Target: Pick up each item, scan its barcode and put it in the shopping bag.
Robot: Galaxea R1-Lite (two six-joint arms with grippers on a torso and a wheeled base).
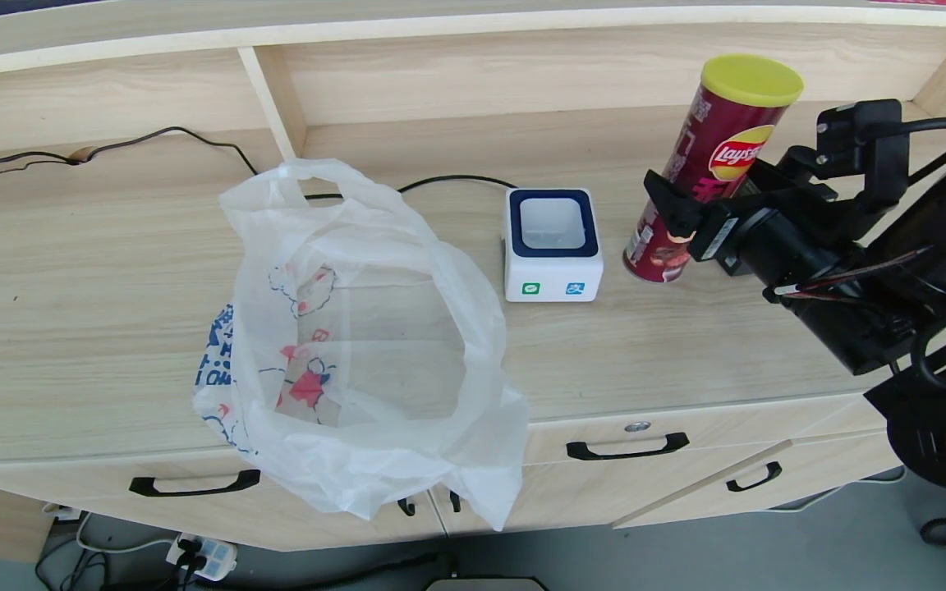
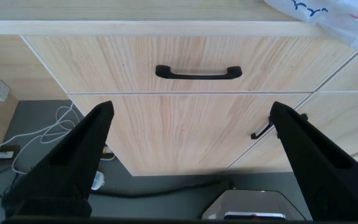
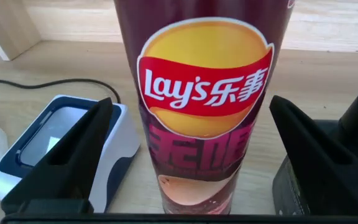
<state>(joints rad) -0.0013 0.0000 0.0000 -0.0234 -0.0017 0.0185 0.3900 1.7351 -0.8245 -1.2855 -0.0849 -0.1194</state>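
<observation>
Currently the chips can (image 1: 711, 164) stands upright on the counter (image 1: 71, 287), at the right, just beside the scanner (image 1: 553, 244) and well apart from the shopping bag (image 1: 358, 345), which lies open at the near edge on the left. The right gripper (image 3: 191, 109) is level with the lower half of the can, its jaws spread, one on each side of the can; no firm hold is visible. The left gripper (image 2: 191, 107) hangs below counter level, jaws apart and holding nothing, facing a drawer handle (image 2: 197, 73).

Step in hand, as judged: grasping the can. Scanning and bagging are not yet done.

Hazards:
- The can is tall and narrow. A jaw that touches one side first is likely to tip it, possibly onto the scanner.
- The smooth round wall may slip or rotate in a light grip, turning the barcode away from the scanner window.
- The bag is limp and overhangs the counter edge. A dropped can may drag it off.
</observation>
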